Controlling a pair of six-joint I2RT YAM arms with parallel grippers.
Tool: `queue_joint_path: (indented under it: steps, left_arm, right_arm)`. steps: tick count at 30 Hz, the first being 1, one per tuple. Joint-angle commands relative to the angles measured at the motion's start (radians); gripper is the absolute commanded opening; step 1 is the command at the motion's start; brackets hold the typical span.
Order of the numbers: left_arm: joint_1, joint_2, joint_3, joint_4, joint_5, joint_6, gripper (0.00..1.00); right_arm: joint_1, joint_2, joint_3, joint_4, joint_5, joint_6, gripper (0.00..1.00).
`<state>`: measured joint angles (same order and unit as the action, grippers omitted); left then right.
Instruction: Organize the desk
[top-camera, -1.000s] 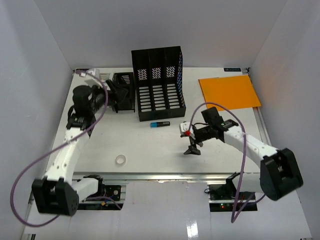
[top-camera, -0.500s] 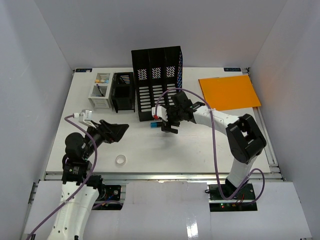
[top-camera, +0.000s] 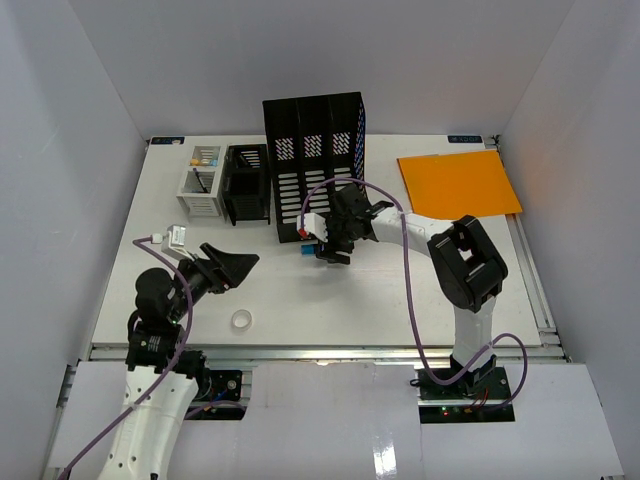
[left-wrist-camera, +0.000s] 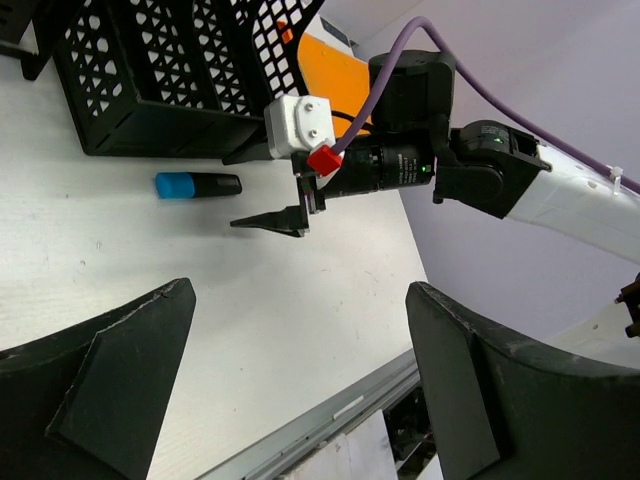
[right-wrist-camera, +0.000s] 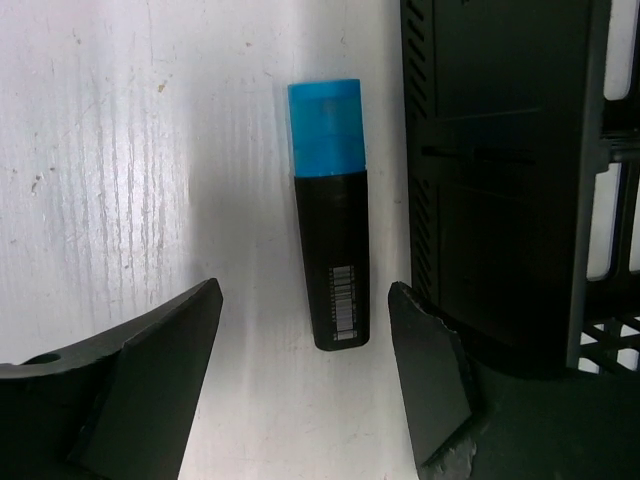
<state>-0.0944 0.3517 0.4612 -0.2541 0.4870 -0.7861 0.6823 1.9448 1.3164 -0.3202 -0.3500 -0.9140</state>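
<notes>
The desk (top-camera: 330, 300) is a white tabletop that fills the middle of the scene, walled in by pale grey on the left, far and right sides, with a metal rail along its near edge.

At the near left, the left gripper (top-camera: 238, 268) hangs over bare desk, pointing toward the right. Its jaws are spread wide with nothing between them.

In the far left corner stands a small white tray (top-camera: 203, 192) with a few small things in it, too small to make out. A black mesh box (top-camera: 247, 188) stands just beside it on the right. Near the front rail, just to the right of the left arm, a small pale ring of tape (top-camera: 240, 320) lies flat on the desk.

Right of the mesh box a tall black file rack (top-camera: 315, 170) with three slots stands at the far middle. A marker (right-wrist-camera: 330, 230) with a black body and a blue cap lies flat just beside the rack's near edge, running left to right with the cap to the left.

The right gripper (right-wrist-camera: 305, 295) is over this marker. Its jaws are apart, one finger on each side of the black body, and white desk shows between the marker and each finger, so nothing is gripped. I cannot tell whether the fingertips touch the desk.

At the far right an orange sheet (top-camera: 460, 183) lies flat, well apart from the rack.
</notes>
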Motion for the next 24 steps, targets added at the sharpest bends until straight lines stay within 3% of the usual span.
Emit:
queue_joint_path:
  steps: [1,14,20,24]
  left_arm:
    - [0.004,0.014,-0.038,-0.010,0.013,-0.069,0.98]
    - [0.004,0.037,-0.083,0.029,0.061,-0.200,0.98]
    - [0.002,0.109,-0.215,0.182,0.082,-0.305,0.98]
    - [-0.026,0.216,-0.272,0.328,0.077,-0.362,0.98]
  right_arm:
    - [0.005,0.028,0.041,-0.019,-0.029,0.014,0.72]
    - [0.005,0.043,0.007,-0.063,-0.075,0.013,0.41]
    - [0.004,-0.002,-0.045,-0.060,-0.095,0.044,0.23]
    - [-0.007,-0.069,-0.078,-0.071,-0.245,0.104,0.12]
